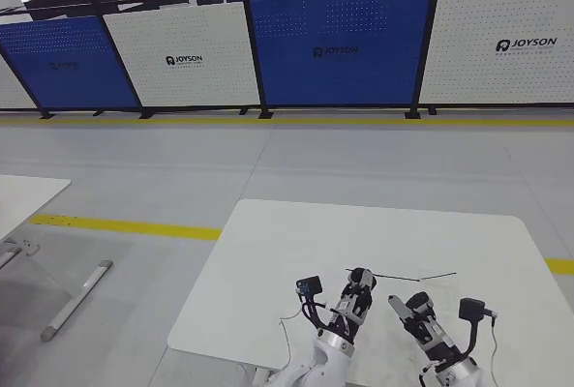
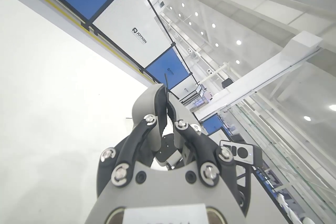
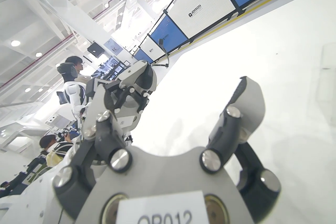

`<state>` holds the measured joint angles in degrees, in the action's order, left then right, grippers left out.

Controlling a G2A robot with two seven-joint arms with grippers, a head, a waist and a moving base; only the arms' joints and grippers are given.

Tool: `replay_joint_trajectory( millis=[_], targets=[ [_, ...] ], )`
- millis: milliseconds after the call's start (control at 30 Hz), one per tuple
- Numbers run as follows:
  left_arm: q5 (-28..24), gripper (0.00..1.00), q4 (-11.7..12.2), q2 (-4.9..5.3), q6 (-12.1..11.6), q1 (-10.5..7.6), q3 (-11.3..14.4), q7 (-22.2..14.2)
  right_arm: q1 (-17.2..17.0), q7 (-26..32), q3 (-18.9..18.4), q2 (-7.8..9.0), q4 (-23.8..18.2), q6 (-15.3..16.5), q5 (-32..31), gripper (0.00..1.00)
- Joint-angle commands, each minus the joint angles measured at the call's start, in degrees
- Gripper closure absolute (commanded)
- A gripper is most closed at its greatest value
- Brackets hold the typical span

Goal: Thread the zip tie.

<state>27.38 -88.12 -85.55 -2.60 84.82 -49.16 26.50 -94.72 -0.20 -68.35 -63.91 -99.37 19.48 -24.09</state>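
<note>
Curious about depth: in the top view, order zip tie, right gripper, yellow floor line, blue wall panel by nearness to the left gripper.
1. zip tie, in the left gripper.
2. right gripper, beside it.
3. yellow floor line, past the table.
4. blue wall panel, behind.

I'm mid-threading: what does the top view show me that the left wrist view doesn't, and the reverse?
Only the top view: the thin black zip tie at full length, stretching sideways from the left gripper over the white table, and the right gripper, open, on the robot's side of the strap. Only the left wrist view: the black ribbed finger pads pinched together, with a short stub of the tie poking out beyond the tips. Both: the left gripper shut on the zip tie, above the table.
</note>
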Motion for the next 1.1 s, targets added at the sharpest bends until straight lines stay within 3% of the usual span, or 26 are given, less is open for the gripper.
replay_joint_trajectory(
  millis=[0,167,300,367,500,667,933,967,1067],
  targets=[
    [0.2,1.0,0.02,0.0,0.06,0.0,0.01,0.09,0.01,0.01,0.0,0.0,0.0,0.0,0.01,0.0],
    [-0.68,1.0,-0.23,-0.03,-0.09,0.1,-0.02,-0.26,0.01,0.01,0.0,0.0,0.0,0.0,0.01,0.0],
    [-8.95,1.0,-1.57,-0.23,-1.5,0.68,-1.53,-2.15,0.77,-0.04,-0.6,-0.08,0.31,-0.19,-0.71,0.0],
    [-11.36,1.0,-1.77,-0.22,-2.41,0.93,-2.33,-2.52,1.34,2.43,-0.88,0.17,0.31,0.0,-2.96,0.0],
    [-15.49,1.0,-2.88,-0.15,-4.18,1.88,-3.85,-2.72,1.37,1.41,-2.87,0.61,1.17,0.0,-7.2,0.0],
    [-23.07,1.0,-4.35,-0.1,-5.48,2.65,-4.83,-7.5,0.9,-1.57,-4.31,0.95,1.45,-1.7,-18.59,0.0],
    [-23.59,1.0,-4.39,-0.08,-5.54,2.64,-4.88,-8.03,0.86,-1.65,-4.29,0.94,1.4,-1.81,-18.85,0.0],
    [-23.59,1.0,-4.39,-0.08,-5.54,2.64,-4.88,-8.03,0.97,-2.12,-4.5,0.93,1.4,-2.35,-19.15,0.0],
    [-24.4,1.0,-4.49,-0.11,-5.46,2.64,-4.94,-8.31,1.54,-7.64,-2.98,0.37,2.24,-11.21,-28.37,0.0]
  ],
)
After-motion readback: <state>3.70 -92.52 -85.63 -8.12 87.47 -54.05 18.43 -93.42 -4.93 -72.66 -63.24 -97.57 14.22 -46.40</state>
